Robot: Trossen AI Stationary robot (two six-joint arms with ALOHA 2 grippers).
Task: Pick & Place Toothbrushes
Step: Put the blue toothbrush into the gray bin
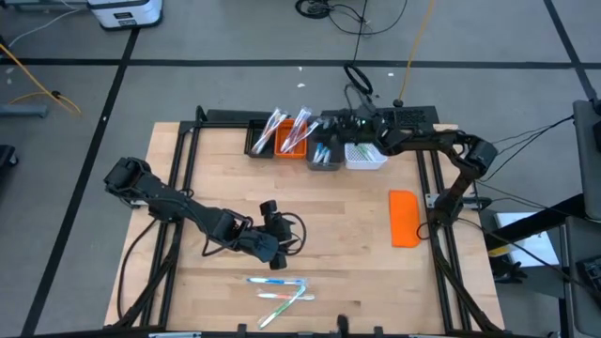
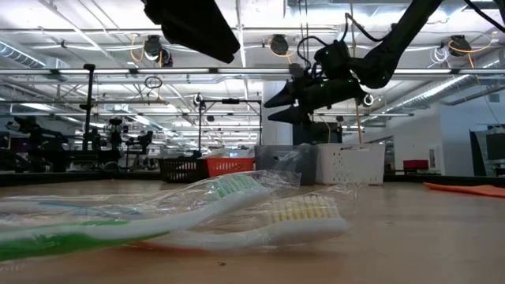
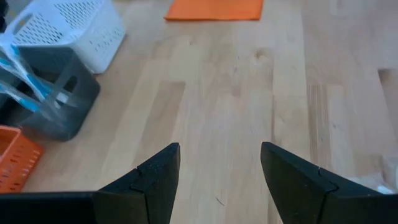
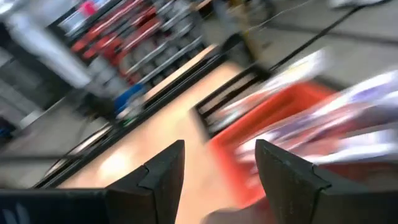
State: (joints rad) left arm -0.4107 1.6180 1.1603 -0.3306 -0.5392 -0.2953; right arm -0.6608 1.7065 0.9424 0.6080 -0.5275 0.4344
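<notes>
Overhead and table-level views of the workbench. Wrapped toothbrushes [image 1: 280, 291] lie loose near the front edge of the wooden table [image 1: 347, 211]; others stand in the black bin [image 1: 260, 139], orange bin [image 1: 293, 141] and grey bin [image 1: 326, 155] at the back, beside a white basket [image 1: 366, 156]. The left gripper [image 1: 275, 260] hangs just behind the loose brushes, jaws apart and empty. The right gripper [image 1: 331, 123] hovers over the bins, fingers spread, grasping nothing (wrist view blurred). An orange cloth [image 1: 404, 218] lies to the right.

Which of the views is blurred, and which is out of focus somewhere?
The right wrist view is smeared by motion, the orange bin streaked. In the low view the nearest toothbrushes look soft. The high and left wrist views are sharp.
</notes>
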